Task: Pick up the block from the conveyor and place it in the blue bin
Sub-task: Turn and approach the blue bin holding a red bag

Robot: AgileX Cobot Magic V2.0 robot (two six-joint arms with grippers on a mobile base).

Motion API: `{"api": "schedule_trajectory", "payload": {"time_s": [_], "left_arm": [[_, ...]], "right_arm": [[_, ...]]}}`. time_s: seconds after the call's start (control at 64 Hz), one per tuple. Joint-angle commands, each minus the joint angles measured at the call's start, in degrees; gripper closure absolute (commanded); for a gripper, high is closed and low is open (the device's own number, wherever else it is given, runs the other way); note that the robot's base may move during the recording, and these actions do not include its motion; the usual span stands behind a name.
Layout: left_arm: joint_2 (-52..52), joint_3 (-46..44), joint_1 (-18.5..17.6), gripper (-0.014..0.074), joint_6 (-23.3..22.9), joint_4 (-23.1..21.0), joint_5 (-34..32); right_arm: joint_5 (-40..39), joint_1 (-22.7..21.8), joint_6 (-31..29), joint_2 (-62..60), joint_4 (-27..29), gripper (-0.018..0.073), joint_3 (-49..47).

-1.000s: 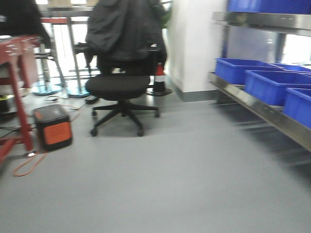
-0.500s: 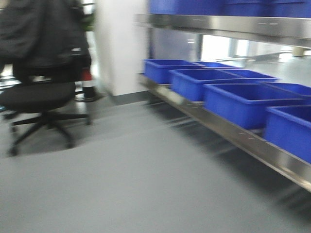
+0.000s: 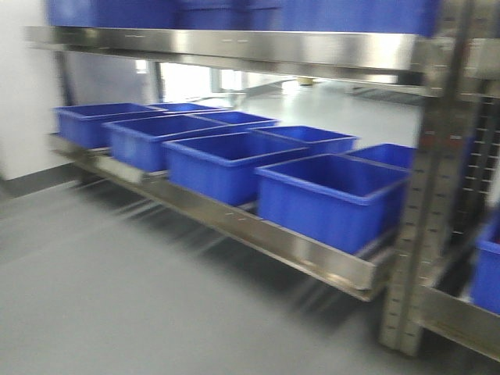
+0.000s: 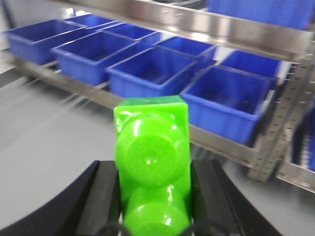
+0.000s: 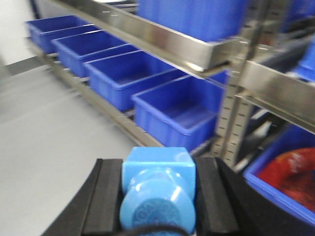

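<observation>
Block (image 5: 157,169) is clamped in right claw (image 5: 160,196), green brick (image 4: 152,147) in left claw (image 4: 152,196); release should be withheld until centred over 1 blue bin (image 5: 160,127).

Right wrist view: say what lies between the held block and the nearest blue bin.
Only grey floor and the shelf's steel rail lie between the block and the bin; the right wrist view shows no obstacle.

Small, glossy, bright blue block (image 5: 158,169), round stud facing the camera, clamped between the black pads (image 5: 109,196) of the right gripper (image 5: 158,194), near the rack (image 5: 231,98). Blue open-topped bins (image 3: 332,195) side by side on the rack's lower shelf.
</observation>
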Motion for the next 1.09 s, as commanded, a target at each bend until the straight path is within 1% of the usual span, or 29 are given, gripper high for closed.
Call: {"api": "schedule_trajectory", "payload": {"time_s": [0.0,1.078], "left_arm": [[-0.21,-0.45,-0.28,0.0707,-0.39,-0.24,-1.2],[0.12,-0.45,-0.28,0.0707,-0.39,-0.24,-1.2]], "right_arm": [[-1.21,-0.29,-0.57,-0.13,-0.59,0.0712,-0.47],[-1.21,-0.29,-0.57,-0.13,-0.59,0.0712,-0.47]]}}
